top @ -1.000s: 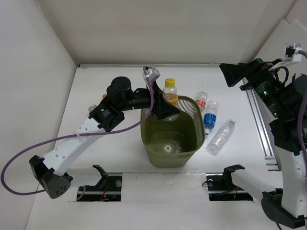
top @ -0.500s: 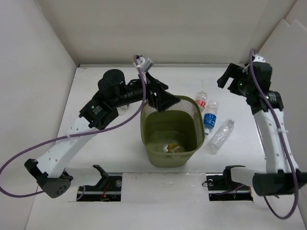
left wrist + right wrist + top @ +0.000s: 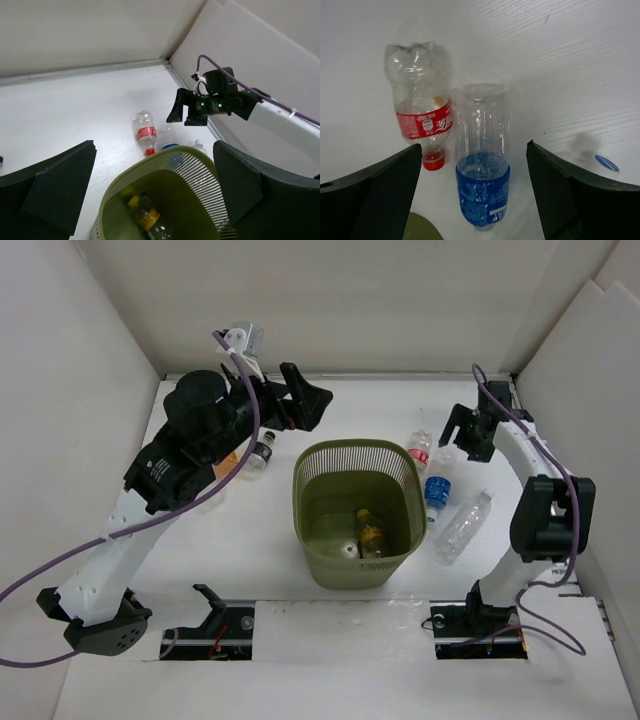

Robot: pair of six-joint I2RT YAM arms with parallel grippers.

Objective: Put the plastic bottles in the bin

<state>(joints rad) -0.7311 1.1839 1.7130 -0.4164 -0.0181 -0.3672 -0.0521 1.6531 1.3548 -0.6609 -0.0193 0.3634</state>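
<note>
The olive-green bin [image 3: 297, 502] stands mid-table with a yellow-capped, orange-labelled bottle [image 3: 370, 536] lying inside; the left wrist view shows both the bin [image 3: 150, 167] and that bottle [image 3: 144, 215]. My left gripper [image 3: 312, 406] is open and empty, raised behind the bin's left rear. My right gripper [image 3: 462, 440] is open above a red-labelled bottle [image 3: 420, 107] and a blue-labelled bottle [image 3: 482, 175] lying right of the bin, its fingers either side of the blue one and clear of it. A plain clear bottle [image 3: 462, 525] lies further right. A black-labelled bottle [image 3: 260, 452] lies left of the bin.
White walls close the table at the back and both sides. A small blue ring sits on the neck of the clear bottle right of the blue-labelled bottle. Black mounts [image 3: 215, 625] sit at the near edge. The bin's rim [image 3: 420, 229] is just left of the red-labelled bottle.
The yellow-capped bottle left my left gripper and dropped into the bin. The left arm then pulled up and back to the left. The right arm swung down over the bottles right of the bin.
</note>
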